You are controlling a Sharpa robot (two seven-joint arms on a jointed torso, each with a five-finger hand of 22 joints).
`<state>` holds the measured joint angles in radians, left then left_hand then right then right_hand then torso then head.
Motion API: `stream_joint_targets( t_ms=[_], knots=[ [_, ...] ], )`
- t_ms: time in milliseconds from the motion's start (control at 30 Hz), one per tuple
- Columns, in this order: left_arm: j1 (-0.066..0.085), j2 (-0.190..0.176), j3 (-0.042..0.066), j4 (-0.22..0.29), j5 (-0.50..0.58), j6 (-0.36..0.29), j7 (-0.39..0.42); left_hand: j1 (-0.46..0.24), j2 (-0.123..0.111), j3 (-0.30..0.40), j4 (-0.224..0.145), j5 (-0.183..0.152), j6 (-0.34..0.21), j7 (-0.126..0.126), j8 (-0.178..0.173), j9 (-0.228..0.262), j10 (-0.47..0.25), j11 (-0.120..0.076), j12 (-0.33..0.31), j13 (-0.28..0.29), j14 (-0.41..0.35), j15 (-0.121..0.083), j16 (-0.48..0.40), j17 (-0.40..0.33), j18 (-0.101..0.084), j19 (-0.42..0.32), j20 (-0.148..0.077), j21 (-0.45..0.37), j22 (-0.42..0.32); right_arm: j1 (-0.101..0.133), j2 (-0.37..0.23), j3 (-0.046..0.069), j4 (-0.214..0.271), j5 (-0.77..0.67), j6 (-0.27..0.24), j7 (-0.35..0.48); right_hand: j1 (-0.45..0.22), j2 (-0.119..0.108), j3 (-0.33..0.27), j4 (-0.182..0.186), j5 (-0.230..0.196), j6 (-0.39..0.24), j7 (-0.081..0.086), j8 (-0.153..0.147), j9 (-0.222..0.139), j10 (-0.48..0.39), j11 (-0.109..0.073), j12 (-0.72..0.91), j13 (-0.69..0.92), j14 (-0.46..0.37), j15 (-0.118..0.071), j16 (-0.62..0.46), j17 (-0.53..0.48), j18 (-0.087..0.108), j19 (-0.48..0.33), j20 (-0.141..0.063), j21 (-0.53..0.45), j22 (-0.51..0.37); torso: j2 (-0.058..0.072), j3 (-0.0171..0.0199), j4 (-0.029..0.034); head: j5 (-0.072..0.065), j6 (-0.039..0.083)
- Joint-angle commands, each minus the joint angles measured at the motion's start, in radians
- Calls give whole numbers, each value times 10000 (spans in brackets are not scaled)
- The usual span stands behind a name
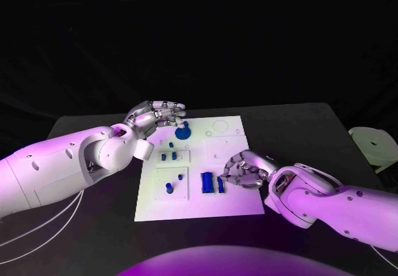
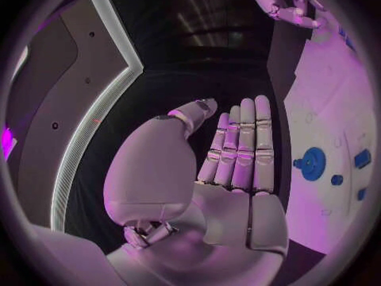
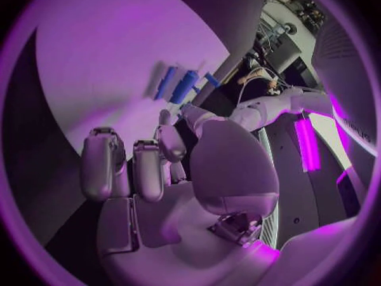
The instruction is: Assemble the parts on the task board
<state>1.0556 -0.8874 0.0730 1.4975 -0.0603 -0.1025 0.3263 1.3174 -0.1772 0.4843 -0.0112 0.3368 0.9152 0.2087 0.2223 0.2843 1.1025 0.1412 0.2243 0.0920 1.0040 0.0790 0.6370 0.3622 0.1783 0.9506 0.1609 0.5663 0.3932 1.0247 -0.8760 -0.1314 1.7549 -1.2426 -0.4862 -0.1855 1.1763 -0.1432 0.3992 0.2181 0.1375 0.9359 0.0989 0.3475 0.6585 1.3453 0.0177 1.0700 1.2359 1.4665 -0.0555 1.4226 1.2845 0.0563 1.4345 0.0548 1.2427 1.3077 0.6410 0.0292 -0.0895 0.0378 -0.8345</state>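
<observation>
Blue parts (image 1: 207,182) on task board (image 1: 236,203), beside right robot hand (image 1: 242,170).

A black surface (image 1: 298,123) spans the scene. At three o'clock, beyond its edge, sits a pale round object (image 1: 377,146).

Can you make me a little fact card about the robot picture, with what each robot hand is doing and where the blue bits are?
place: black table with a white task board in the middle
left robot hand: over the far left corner of the board, holding nothing, fingers straight in its wrist view
right robot hand: over the board's right side, fingers curled, nothing seen in it
round blue part: on the board, just beside the left robot hand
long blue parts: on the board, next to the right robot hand
small blue parts: on the board's left side
</observation>
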Motion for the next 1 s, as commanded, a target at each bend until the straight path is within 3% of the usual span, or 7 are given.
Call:
stream_joint_targets(
  t_ms=[33, 200, 267, 467, 633, 733, 1000],
  knots=[
    [-76, 59, -9, -73, 40, 120, 175, -12, 75, 7, 22, 39, -63, 25, -49, 16, -98, -1, -8, 8, -38, -5, -57, 10, 16, 37, 61, -32, -16, 166, 21, 20, -325, 3339, -536, 2886, 239, 15, 34, -193, 19, -411, 158, -130, 19, -826, 153, -1187, -812, 126, 185, -555, -786, 358, -629, 126, -1466, 1239, -136, -74, -12, -29, 150],
    [-279, 146, -18, -288, 209, -81, 452, -25, 69, 1, 30, 36, -65, 23, -51, 17, -102, 0, -7, 10, -40, -2, -58, 15, 15, 38, 63, -41, -20, 455, 267, 62, -1297, 6039, 202, 4396, 536, 117, 230, -558, -20, -797, 338, -87, 138, -2578, 331, -3349, -2470, -706, 366, -1938, -2680, 782, -1801, 312, -4121, 327, -345, -184, -6, -80, 431],
    [-343, 194, -19, -420, 282, -181, 606, -30, 72, 1, 34, 34, -63, 17, -50, 18, -103, 0, -7, 11, -44, 0, -60, 15, 13, 36, 65, -45, -23, 567, 445, 90, -1873, 7158, 497, 4840, 594, 97, 429, -688, -84, -1117, 517, -244, 36, -3185, 492, -3876, -3045, -1810, 518, -3660, -4721, 1214, -3186, 453, -7170, -857, -419, -234, -1, -116, 594],
    [-462, 366, -20, -919, 572, -412, 1018, -80, 80, 73, 106, 13, 23, -74, 12, 71, -210, -16, -66, -13, -457, 87, -485, -90, -19, -230, 145, -424, -219, 811, 1034, 180, -3554, 9807, 1256, 5647, 496, 31, 1219, -877, -65, -1371, 917, -621, -507, -4228, 986, -5997, -5416, -3684, 995, -6441, -6613, 1226, -4134, 887, -9058, -2373, -588, -301, 2, -92, 972],
    [-525, 579, -20, -1417, 878, -621, 1378, -195, -45, 220, 304, -58, -266, 56, -77, 90, -640, 174, -464, -255, -1151, 461, -1880, -494, -83, -905, 539, -1766, -1018, 901, 1527, 261, -4709, 10776, 1839, 6043, 256, 51, 1818, -1252, -234, -1240, 1171, -1268, -1274, -3991, 1360, -7922, -8262, -5046, 1589, -9553, -8384, 1256, -5101, 1549, -11181, -4633, -719, -308, 23, -43, 1269],
    [-576, 729, -19, -1680, 1058, -803, 1633, -189, -132, 195, 453, -243, -529, 57, -156, 25, -839, 288, -770, -275, -1310, 621, -2830, -692, 8, -1117, 934, -2943, -1812, 924, 1726, 285, -5139, 11012, 2101, 6174, 134, 134, 1763, -1534, -328, -1153, 1178, -1565, -1602, -3869, 1438, -8415, -9315, -5116, 1776, -10505, -8976, 1277, -5044, 1694, -11774, -5643, -782, -301, 72, -14, 1285],
    [-743, 1026, -16, -2111, 1522, -1299, 2084, -75, -115, -81, 556, -440, -850, -61, -297, -211, -1321, 500, -1263, -285, -2088, 959, -4108, -1167, -28, -1593, 1275, -4304, -2724, 971, 1968, 305, -5736, 11186, 2456, 6266, -8, 370, 1561, -1854, -351, -907, 1208, -1882, -2015, -3565, 1504, -8962, -10626, -4874, 1836, -11459, -9679, 1262, -5056, 1826, -11797, -7122, -777, -261, 116, 175, 1407]
  ],
)
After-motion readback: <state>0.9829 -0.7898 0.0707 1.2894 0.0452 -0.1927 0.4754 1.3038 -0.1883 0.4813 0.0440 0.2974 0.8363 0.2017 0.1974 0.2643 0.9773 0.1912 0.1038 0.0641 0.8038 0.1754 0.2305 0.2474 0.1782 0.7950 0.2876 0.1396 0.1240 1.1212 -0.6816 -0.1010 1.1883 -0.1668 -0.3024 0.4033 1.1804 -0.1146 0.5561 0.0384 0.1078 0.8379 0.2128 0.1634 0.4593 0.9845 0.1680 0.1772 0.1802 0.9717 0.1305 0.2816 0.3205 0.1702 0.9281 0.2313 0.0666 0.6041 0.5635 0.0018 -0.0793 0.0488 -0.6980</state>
